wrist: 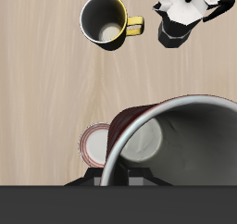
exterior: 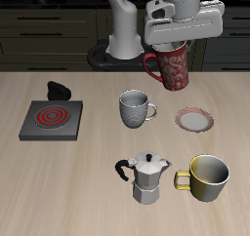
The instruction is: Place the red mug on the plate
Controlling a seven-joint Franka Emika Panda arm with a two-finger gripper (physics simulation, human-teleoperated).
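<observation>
Mug first: the red mug [exterior: 172, 70] hangs tilted in the air above the back part of the table [exterior: 59, 181], held by its rim in the gripper [exterior: 173, 47], whose fingers are clenched on it. In the wrist view the red mug [wrist: 176, 144] fills the foreground, its white inside open toward the camera.

The plate [exterior: 193, 119] lies on the table nearer the front edge than the mug and apart from it; in the wrist view the plate [wrist: 93, 144] shows only partly past the mug's rim.

The plate looks little wider than the mug, so a slightly offset descent could set the base on the raised rim and leave the mug rocking or sliding off. The tilt adds risk: if released before it is upright, it may land on an edge and topple.

The grey-white mug [exterior: 134, 107] stands just beside the plate, and a sideways drift while lowering could knock it. The moka pot [exterior: 146, 177], yellow mug [exterior: 206, 178] and burner [exterior: 52, 118] seem well clear.
</observation>
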